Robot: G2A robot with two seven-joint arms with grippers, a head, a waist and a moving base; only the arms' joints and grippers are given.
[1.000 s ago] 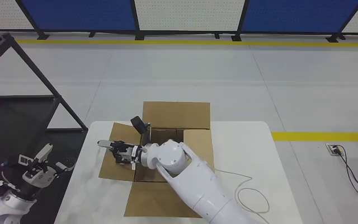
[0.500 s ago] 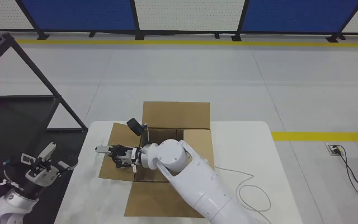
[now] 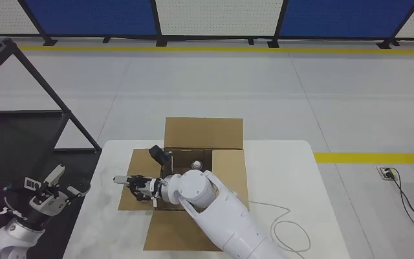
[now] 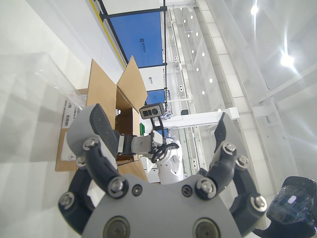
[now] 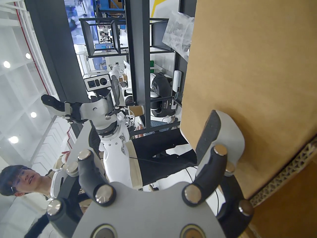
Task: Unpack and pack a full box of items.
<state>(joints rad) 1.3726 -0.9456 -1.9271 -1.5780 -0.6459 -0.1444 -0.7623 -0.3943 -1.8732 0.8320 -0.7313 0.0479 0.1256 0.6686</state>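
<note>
A: Where's R arm?
B: I see it laid across the open box (image 3: 204, 133), mid-table (image 3: 284, 168); right gripper (image 3: 129, 181) spread, one finger's back on the left flap (image 3: 132, 162). Left gripper (image 4: 161, 122) spread too, empty, off table's edge.

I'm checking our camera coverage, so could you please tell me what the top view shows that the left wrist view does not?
The top view adds a cable on the table and a black rack beside it. The left wrist view adds a label on the box and ceiling lights. Both share that open box, the right gripper by its side flap, and the left gripper, fingers open.
</note>
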